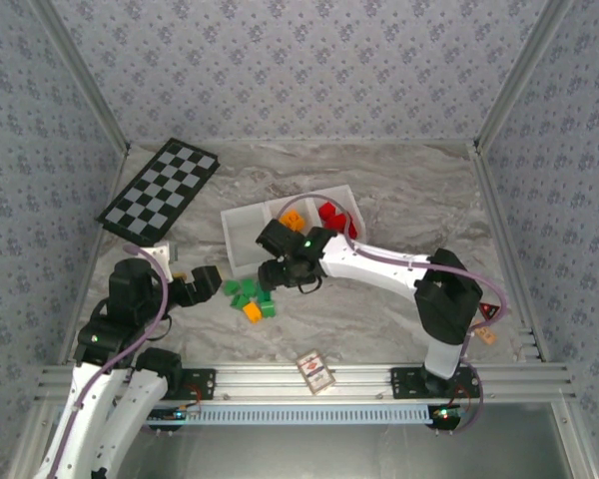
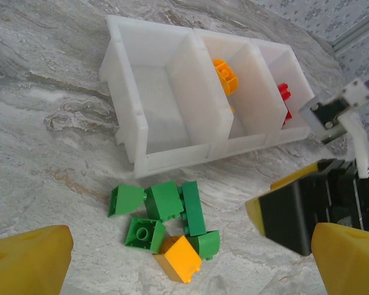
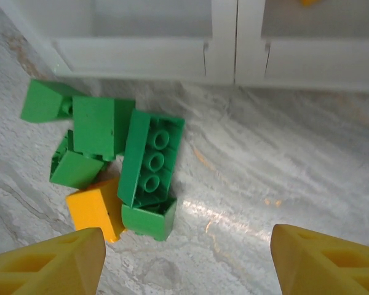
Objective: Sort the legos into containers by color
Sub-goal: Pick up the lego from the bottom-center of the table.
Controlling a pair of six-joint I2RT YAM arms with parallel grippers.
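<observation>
Nearest to us, by the front rail of the marbled tabletop [image 1: 399,190], lies a small red-patterned card box [image 1: 316,371], well apart from everything else. A little farther in, the left pincer [image 1: 208,280] sits high on the left side, its yellow fingertips [image 2: 27,261] spread wide with nothing between them, pointing toward the loose legos [image 1: 250,297]. The right pincer [image 3: 184,261] hangs over the right edge of that pile, on the side toward the tray. Its jaws stand apart too, and we see a green block and bare tabletop between them. The pile is a tight cluster on the tabletop just in front of the white tray [image 2: 124,110] — five green bricks and one orange brick [image 3: 98,209], most of them touching a neighbour. Among them a long green brick [image 3: 150,160] lies with its hollow underside up, three round tubes showing. One end meets a small green block [image 3: 149,220], which sits right beside the orange brick. A green slope piece [image 3: 46,101] lies at the far left of the cluster, closest to the tray wall. Beyond the pile, the tray's three square compartments run in a row. The left compartment [image 2: 166,104] shows a bare white floor, the middle compartment [image 2: 252,107] holds more orange bricks [image 2: 226,75], and the right compartment [image 2: 277,67] holds red bricks [image 2: 285,98]. Farthest back on the left — near the wall — rests a black-and-white checkerboard [image 1: 160,190].
</observation>
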